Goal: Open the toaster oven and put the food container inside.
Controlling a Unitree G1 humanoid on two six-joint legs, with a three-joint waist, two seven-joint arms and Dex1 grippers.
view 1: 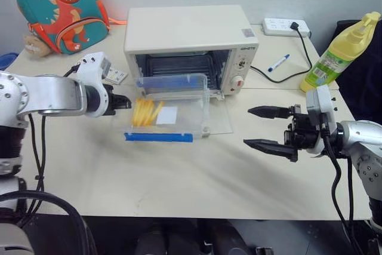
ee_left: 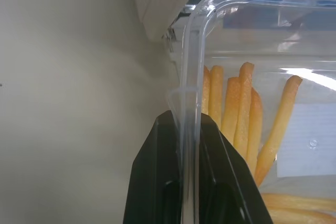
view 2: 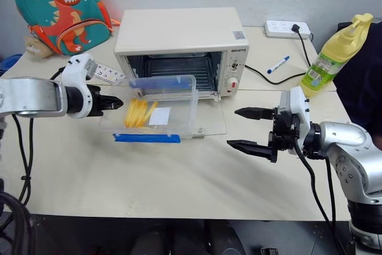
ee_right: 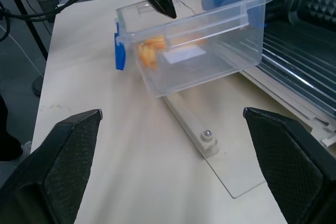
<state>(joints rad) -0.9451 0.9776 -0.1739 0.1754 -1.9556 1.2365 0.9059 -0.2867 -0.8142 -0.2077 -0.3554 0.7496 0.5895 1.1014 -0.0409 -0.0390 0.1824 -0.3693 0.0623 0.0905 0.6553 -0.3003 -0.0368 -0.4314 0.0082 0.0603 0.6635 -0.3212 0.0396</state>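
Note:
The cream-white toaster oven (view 1: 185, 28) stands at the back of the table with its glass door (view 1: 222, 120) dropped flat and the wire rack showing. The food container (view 1: 173, 103), a clear box with blue clips and yellow food sticks, sits tilted over the door right at the oven's mouth. My left gripper (view 1: 122, 103) is shut on the container's left wall; the left wrist view shows both black fingers (ee_left: 157, 171) pinching the clear rim (ee_left: 190, 77). My right gripper (view 1: 248, 126) hangs open to the right of the door, pointing left, with nothing in it.
A dinosaur backpack (view 1: 59, 7) lies at the back left, with a patterned card (view 1: 116, 76) beside the oven. At the right are a yellow-green bottle (view 1: 340, 52), a power strip (view 1: 286, 26) with its black cable, and a marker (view 1: 279, 63).

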